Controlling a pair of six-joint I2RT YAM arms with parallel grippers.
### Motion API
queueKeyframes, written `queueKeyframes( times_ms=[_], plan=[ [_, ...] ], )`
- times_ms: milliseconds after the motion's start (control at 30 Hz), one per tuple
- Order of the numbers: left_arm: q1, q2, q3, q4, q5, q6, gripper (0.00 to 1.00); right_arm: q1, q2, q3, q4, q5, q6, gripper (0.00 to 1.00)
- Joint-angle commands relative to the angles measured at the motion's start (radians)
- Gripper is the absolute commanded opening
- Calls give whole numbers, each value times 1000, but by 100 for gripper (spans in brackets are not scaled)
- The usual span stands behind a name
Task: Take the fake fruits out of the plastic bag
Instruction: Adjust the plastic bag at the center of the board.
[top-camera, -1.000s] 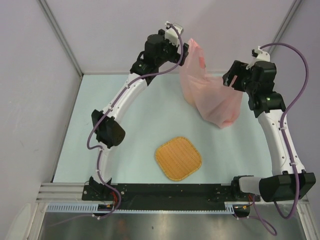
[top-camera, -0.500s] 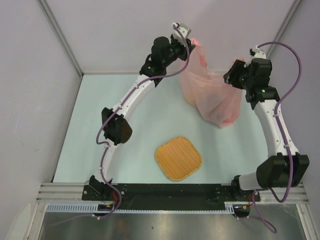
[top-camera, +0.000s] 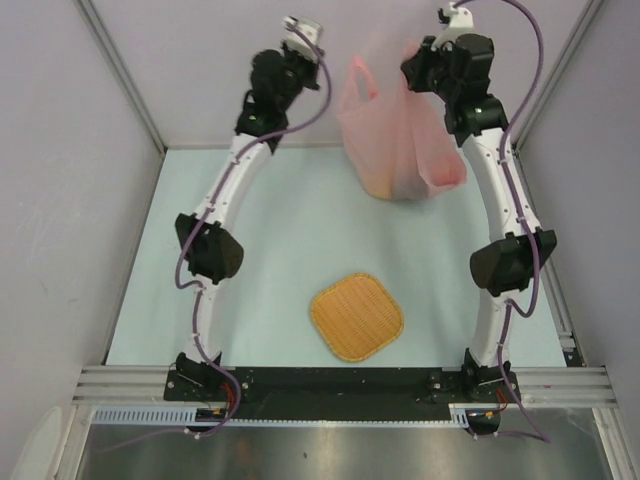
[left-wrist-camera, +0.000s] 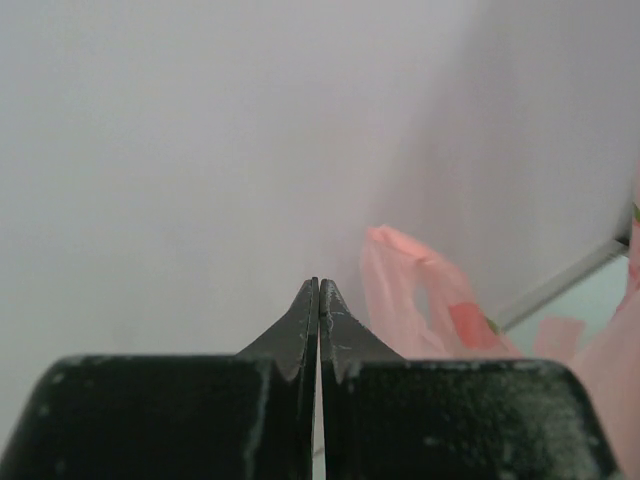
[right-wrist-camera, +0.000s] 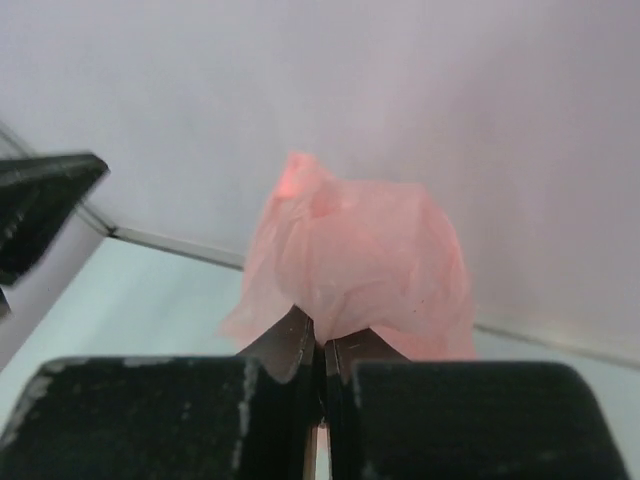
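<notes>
near the top centre, our left fingers (left-wrist-camera: 296, 330) are pressed shut on nothing, raised well apart from the load. lower down, the woven tray (top-camera: 356, 316) sits on the surface (top-camera: 285, 250). right of centre, the pink plastic bag (top-camera: 395, 135) hangs in the air, the fake fruits (top-camera: 385, 185) sagging as blurred colour in its bottom. at right, our right fingers (right-wrist-camera: 287, 345) pinch a bunched fold of it. we judge the risk plain: one thin pinch carries everything, so the film could slip or tear and spill the fruits.

Pale lilac walls (top-camera: 200, 60), light-blue tbl top (top-camera: 290, 240), metal frame posts (top-camera: 120, 75), prob. diffuse light
</notes>
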Motion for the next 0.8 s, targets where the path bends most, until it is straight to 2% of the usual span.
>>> queueKeyframes(
  times_ms=[0, 67, 100, 200, 233, 300, 333, 433, 567, 633, 767],
  plan=[
    [121, -234, 38, 36, 41, 11, 0, 64, 73, 220, 49, -81, -70, 3],
    [152, -311, -9, -42, 91, -2, 0, 69, 58, 176, 75, -98, -76, 3],
    [157, -347, -38, -65, 107, -16, 0, 67, 21, 93, 89, -106, -73, 3],
    [160, -499, -246, -114, 183, -39, 0, 50, -31, -14, 109, -149, -60, 2],
    [155, -574, -368, -120, 206, -44, 4, 46, -75, -82, 107, -185, -53, 2],
    [143, -628, -478, -144, 252, -44, 33, 43, -137, -188, 115, -207, -67, 2],
    [135, -653, -570, -145, 249, -44, 55, 43, -217, -311, 132, -216, -79, 2],
    [114, -685, -666, -137, 237, -47, 79, 53, -344, -494, 163, -224, -116, 1],
    [97, -629, -666, -131, 233, -71, 82, 78, -528, -741, 123, -252, -102, 0],
    [83, -581, -652, -118, 237, -56, 82, 93, -585, -808, 94, -265, -104, 0],
    [27, -483, -594, -117, 332, -19, 85, 113, -691, -946, 68, -259, -77, 0]
  ],
)
